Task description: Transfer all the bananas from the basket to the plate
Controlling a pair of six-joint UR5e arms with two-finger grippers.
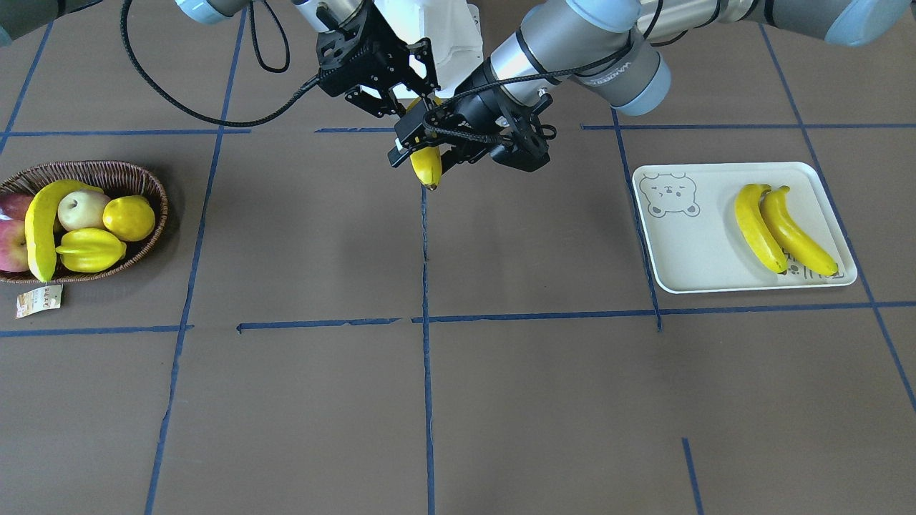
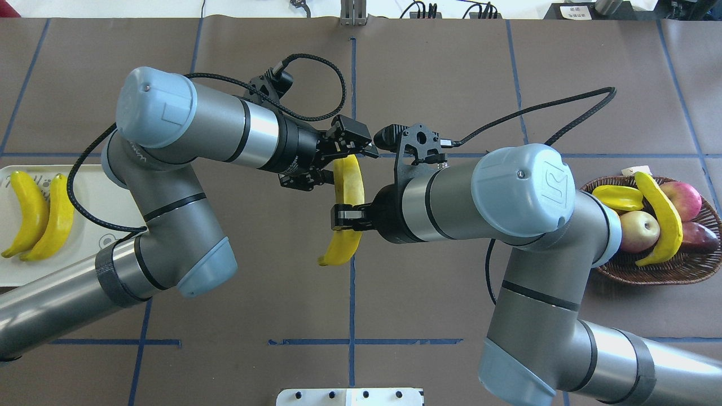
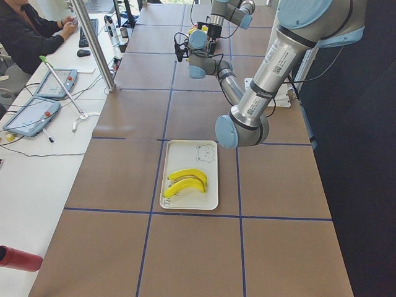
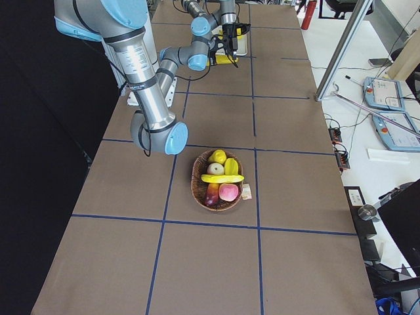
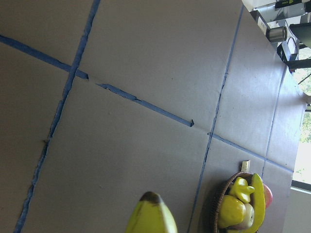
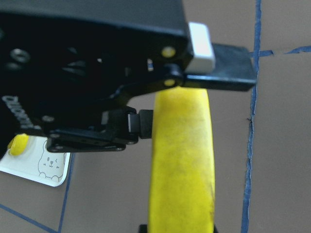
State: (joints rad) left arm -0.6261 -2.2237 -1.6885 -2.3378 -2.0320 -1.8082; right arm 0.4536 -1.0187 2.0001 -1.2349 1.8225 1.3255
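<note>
One banana (image 1: 426, 168) hangs in the air over the table's middle, between my two grippers. My left gripper (image 1: 429, 146) is open around its far part, the tip sticking out past it. My right gripper (image 2: 348, 219) is shut on its middle, as the overhead view shows (image 2: 350, 180). In the right wrist view the left gripper's fingers (image 6: 141, 124) are around the banana (image 6: 182, 165). Two bananas (image 1: 758, 229) (image 1: 798, 232) lie side by side on the cream bear plate (image 1: 694, 250). One banana (image 1: 39, 229) lies across the fruit in the wicker basket (image 1: 143, 175).
The basket also holds red apples (image 1: 11, 247), a pale apple (image 1: 82, 207), a lemon (image 1: 129, 218) and a starfruit (image 1: 89, 249). Its paper tag (image 1: 39, 300) lies on the table. Blue tape lines grid the brown table. Both arms cross over the centre.
</note>
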